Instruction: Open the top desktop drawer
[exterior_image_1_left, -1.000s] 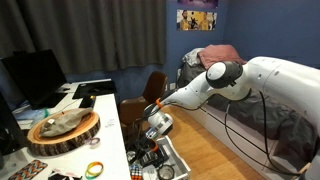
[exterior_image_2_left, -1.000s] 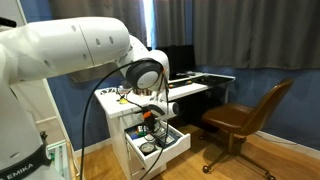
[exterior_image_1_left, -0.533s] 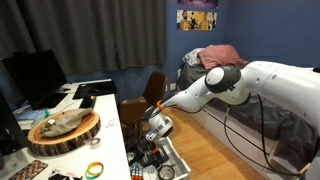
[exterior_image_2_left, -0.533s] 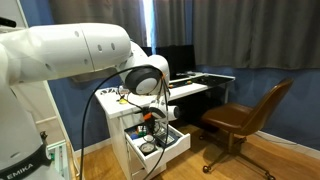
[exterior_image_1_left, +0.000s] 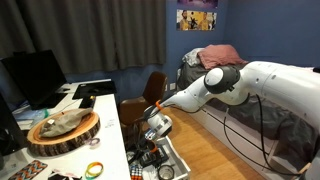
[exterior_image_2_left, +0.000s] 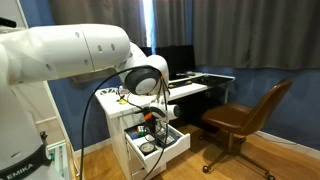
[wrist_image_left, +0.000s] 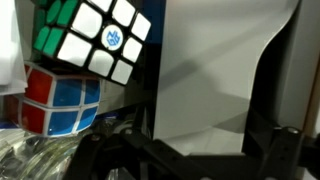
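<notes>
Top desktop drawer (exterior_image_2_left: 174, 147): where is it?
— Standing out, cluttered, directly beneath the claw (exterior_image_2_left: 150, 122).
— And the claw's spread?
— Fully open, and it holds nothing. Rubik's cubes (wrist_image_left: 92, 40) sit just beside it.

The white desk (exterior_image_1_left: 110, 118) is stretching away along the curtained wall, with its top looking crowded. A thick round slice of bark-edged wood (exterior_image_1_left: 63, 133) is lying on it toward the near half. A dark monitor (exterior_image_1_left: 35, 78) is standing behind that, and a black keyboard (exterior_image_1_left: 93, 91) is resting further back. At the near end a multicoloured ring (exterior_image_1_left: 94, 169) is lying flat, just beside a woven mat (exterior_image_1_left: 22, 170). In an exterior view some small clutter (exterior_image_2_left: 122, 95) is sitting on the top, too small to make out.
</notes>
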